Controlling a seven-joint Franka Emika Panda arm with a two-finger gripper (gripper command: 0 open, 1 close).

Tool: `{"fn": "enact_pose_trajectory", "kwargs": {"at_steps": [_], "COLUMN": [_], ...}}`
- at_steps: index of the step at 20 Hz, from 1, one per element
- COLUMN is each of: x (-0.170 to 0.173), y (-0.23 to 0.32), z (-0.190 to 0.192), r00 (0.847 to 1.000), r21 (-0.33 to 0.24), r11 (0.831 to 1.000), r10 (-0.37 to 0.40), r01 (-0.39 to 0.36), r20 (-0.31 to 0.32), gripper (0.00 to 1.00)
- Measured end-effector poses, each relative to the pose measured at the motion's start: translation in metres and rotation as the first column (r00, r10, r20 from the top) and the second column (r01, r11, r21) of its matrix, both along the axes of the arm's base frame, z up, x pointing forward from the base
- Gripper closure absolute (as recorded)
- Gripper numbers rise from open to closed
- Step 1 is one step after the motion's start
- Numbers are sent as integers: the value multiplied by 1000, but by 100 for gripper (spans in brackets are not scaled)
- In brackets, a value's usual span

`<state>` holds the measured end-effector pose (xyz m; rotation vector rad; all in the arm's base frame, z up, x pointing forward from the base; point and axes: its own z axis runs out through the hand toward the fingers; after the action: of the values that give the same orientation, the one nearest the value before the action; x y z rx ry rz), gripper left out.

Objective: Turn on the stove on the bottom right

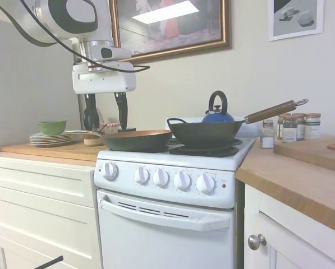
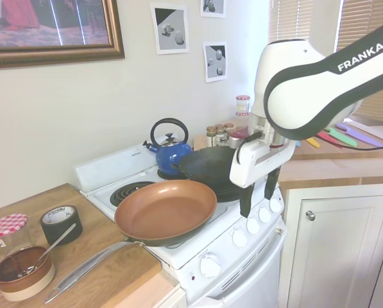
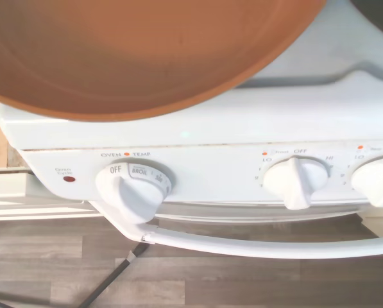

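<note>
- The gripper (image 1: 105, 116) is hanging with fingers spread wide, holding nothing, above the stove (image 1: 173, 213).
- The stove is standing between wooden counters.
- The oven knob (image 3: 132, 186) is reading "OFF", "BROIL".
- The arm (image 2: 319, 77) is showing "FRANKA".

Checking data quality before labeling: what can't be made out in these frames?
- Knob labels on the stove: too small in both exterior views.
- Rightmost knob: cut off by the wrist view's edge.
- Front burner: hidden under the copper pan.
- Gripper in the first exterior view: which knob it is lined up with is unclear.
</note>
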<state>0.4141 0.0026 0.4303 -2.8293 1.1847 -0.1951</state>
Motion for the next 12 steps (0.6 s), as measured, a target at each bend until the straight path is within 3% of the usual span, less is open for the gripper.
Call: {"fn": "enact_pose_trajectory", "kwargs": {"at_steps": [12], "x": [7], "y": [-27], "z": [-24], "r00": [999], "r21": [16], "r11": [1000], "r10": [-23], "r01": [24], "r20": [-42], "gripper": [0]}}
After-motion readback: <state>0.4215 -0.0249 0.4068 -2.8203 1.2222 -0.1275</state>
